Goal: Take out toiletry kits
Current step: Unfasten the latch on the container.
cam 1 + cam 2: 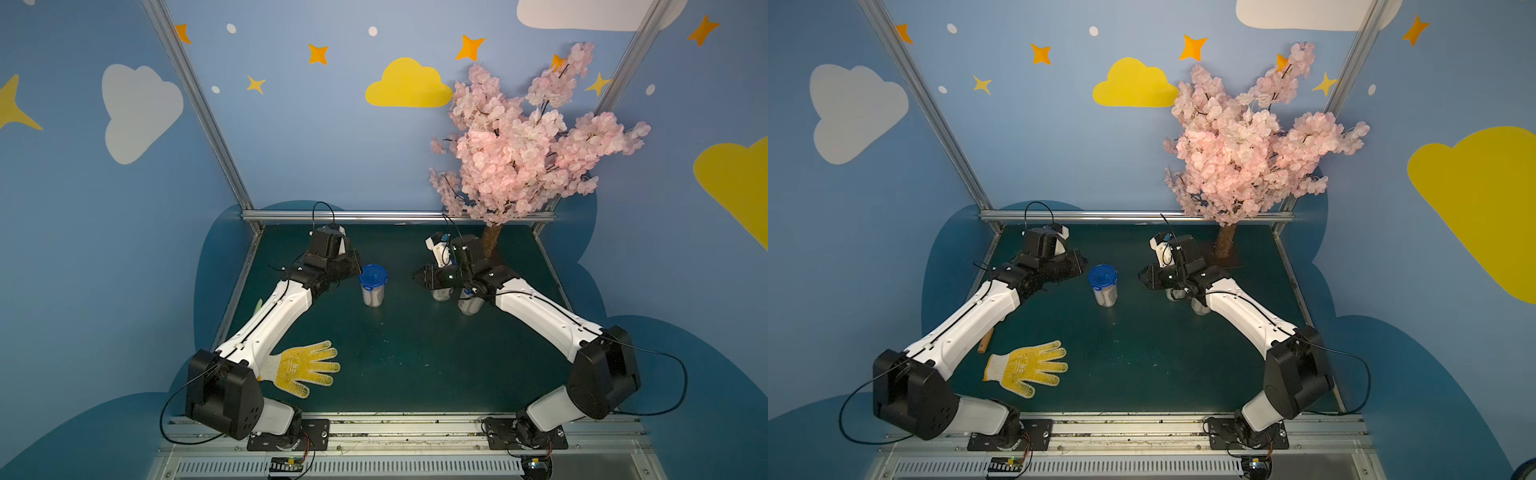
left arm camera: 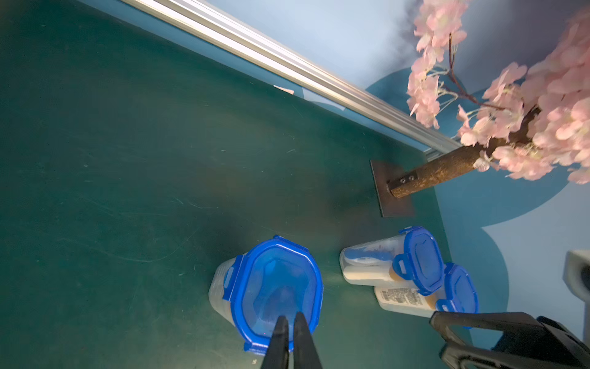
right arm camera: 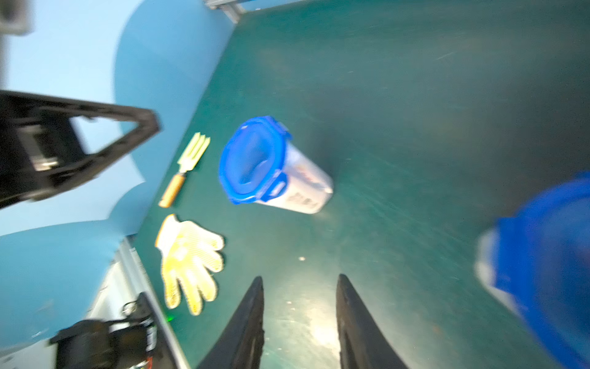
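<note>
The toiletry kits show as white bottles [image 2: 367, 276] inside clear jars with blue lids. One jar [image 1: 372, 284] stands upright mid-table. My left gripper [image 2: 291, 319] is shut, its tips over the near rim of that jar's lid [image 2: 274, 287], and nothing shows between its fingers. In a top view it sits just left of the jar [image 1: 1103, 286]. Two more jars [image 2: 396, 265] [image 2: 415, 302] stand side by side under my right arm. My right gripper [image 3: 300, 281] is open over bare table, with nothing between its fingers. It points toward the middle jar [image 3: 274, 172].
A yellow-dotted work glove [image 1: 303, 368] lies front left. A small fork tool with a wooden handle [image 3: 186, 169] lies by the left edge. A pink blossom tree [image 1: 519, 145] stands on a base plate [image 2: 392, 191] at the back right. An aluminium rail [image 1: 395, 216] bounds the back.
</note>
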Robot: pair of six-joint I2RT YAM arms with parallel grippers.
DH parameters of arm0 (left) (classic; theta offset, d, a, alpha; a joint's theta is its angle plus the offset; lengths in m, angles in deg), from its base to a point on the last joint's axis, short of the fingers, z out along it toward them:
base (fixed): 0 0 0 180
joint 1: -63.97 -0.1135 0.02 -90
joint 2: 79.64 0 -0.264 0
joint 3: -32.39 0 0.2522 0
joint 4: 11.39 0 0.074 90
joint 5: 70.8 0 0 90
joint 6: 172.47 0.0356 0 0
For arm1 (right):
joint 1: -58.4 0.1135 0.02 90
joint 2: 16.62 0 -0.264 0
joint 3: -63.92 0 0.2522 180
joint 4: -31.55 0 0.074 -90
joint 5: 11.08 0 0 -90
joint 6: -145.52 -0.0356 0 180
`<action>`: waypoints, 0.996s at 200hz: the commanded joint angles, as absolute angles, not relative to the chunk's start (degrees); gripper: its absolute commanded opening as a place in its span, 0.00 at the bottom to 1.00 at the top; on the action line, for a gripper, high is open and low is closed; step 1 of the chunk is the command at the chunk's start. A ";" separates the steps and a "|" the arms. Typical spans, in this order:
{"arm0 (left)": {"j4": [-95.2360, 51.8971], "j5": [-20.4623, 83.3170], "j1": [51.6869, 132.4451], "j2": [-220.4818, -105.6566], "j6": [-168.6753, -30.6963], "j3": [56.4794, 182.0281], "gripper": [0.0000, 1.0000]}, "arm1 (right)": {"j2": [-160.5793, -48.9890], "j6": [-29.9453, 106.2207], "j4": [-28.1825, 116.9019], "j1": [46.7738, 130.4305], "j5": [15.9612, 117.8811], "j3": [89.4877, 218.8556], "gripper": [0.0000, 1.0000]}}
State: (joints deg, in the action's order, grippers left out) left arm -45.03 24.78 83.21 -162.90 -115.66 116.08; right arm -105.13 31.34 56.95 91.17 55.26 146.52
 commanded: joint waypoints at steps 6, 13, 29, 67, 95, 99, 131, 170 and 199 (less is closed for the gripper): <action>-40.80 30.97 83.73 -165.79 -113.66 116.04 0.06 | -106.50 23.76 43.48 91.37 45.52 143.25 0.55; -41.07 32.16 83.74 -166.78 -113.17 116.68 0.07 | -106.93 22.14 40.30 91.29 44.50 142.06 0.58; -42.75 36.72 83.75 -169.36 -112.42 118.67 0.09 | -108.61 18.64 33.94 91.30 42.23 140.28 0.59; -40.97 42.54 83.70 -174.63 -113.63 120.45 0.06 | -115.46 13.58 26.43 91.29 39.04 140.71 0.42; -41.48 42.75 83.64 -176.84 -113.98 120.82 0.05 | -119.70 10.28 22.47 91.23 37.86 141.60 0.42; -41.50 42.51 83.65 -176.97 -113.96 120.70 0.04 | -120.19 9.83 22.02 91.26 37.65 141.80 0.43; -41.32 41.80 83.64 -177.30 -113.74 119.45 0.04 | -124.52 6.67 18.27 91.36 36.62 142.93 0.62; -41.76 40.90 83.56 -177.72 -113.14 118.59 0.02 | -128.75 4.15 15.47 91.56 34.69 145.09 0.68; -41.94 41.08 83.53 -177.78 -113.14 117.66 0.03 | -130.24 2.89 12.63 92.03 33.80 145.50 0.70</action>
State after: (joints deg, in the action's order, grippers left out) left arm -41.12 41.28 83.61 -177.29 -113.80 119.29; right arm -129.32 4.65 17.56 91.52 35.89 143.81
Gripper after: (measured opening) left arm 0.049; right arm 0.694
